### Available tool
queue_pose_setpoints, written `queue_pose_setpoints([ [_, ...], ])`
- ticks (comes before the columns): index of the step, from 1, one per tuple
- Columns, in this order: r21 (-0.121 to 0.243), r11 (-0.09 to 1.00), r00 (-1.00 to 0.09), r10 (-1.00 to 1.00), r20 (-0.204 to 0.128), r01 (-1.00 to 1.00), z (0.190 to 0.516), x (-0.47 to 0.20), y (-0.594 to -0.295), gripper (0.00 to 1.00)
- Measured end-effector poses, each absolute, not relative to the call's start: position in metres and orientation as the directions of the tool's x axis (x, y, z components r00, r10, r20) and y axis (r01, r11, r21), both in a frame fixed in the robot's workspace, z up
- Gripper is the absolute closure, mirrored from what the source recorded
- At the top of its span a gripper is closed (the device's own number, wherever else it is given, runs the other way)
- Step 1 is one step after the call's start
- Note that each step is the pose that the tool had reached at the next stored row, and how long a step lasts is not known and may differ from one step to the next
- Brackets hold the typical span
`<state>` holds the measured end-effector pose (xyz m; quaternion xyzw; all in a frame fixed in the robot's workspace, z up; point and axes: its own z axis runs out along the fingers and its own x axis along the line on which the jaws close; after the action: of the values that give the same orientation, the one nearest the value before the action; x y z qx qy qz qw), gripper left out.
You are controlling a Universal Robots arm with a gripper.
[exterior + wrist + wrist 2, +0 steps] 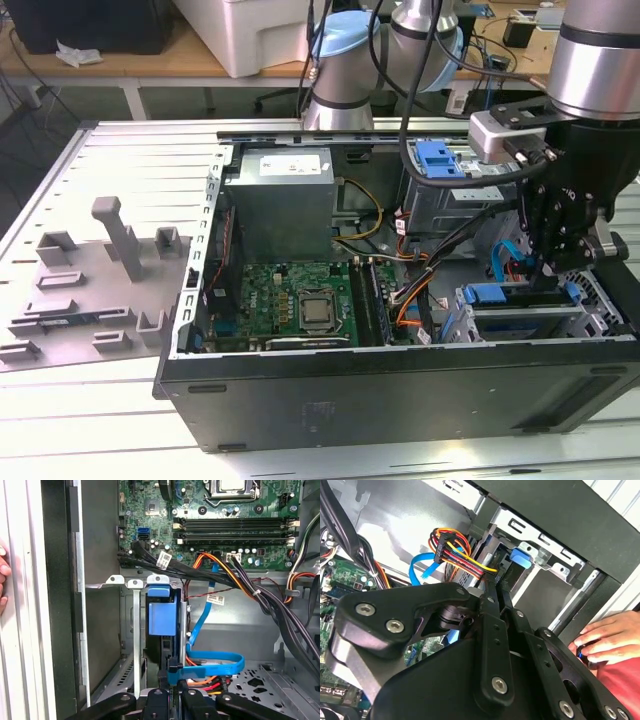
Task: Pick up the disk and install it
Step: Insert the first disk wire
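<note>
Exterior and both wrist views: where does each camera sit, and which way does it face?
Exterior view: off the arm, looking down into the open computer case; arm and gripper at its right.
First wrist view: on the arm, facing the drive cage and motherboard.
Second wrist view: behind the gripper, facing the cage.
Both wrist views share a person's hand.

My end effector (556,262) is black. The disk (162,619) below it shows a blue carrier. The circuit board (290,300) is green, the computer case (400,395) black, its metal box (278,205) grey, the flat cable (212,662) blue.
</note>
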<state>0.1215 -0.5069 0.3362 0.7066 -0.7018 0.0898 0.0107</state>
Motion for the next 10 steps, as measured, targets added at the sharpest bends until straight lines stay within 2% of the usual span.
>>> queue_pose_setpoints([
  [10, -0.111, -0.015, -0.001, -0.990, 0.144, -0.994, 0.3354, 0.1214, -0.5067, 0.84],
])
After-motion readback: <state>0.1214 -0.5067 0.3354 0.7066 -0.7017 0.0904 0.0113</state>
